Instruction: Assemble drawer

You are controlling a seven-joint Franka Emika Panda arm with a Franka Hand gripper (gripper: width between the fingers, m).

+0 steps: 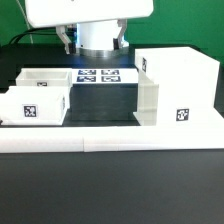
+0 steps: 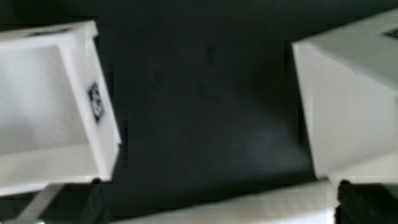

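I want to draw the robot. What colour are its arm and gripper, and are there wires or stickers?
The arm is smooth white: boxy on top, rounded below, with small dark bits at each side. The gripper has two light fingers with dark tips, blurry in the wrist view. No stickers show on it; thin wires run behind it on the left.

The large white cube-like plastic case (image 1: pixel 185 80) and the small white open-top plastic tray (image 1: pixel 50 104) look smooth and matt; the black worktop (image 2: pixel 199 100) looks dull, unreflective.
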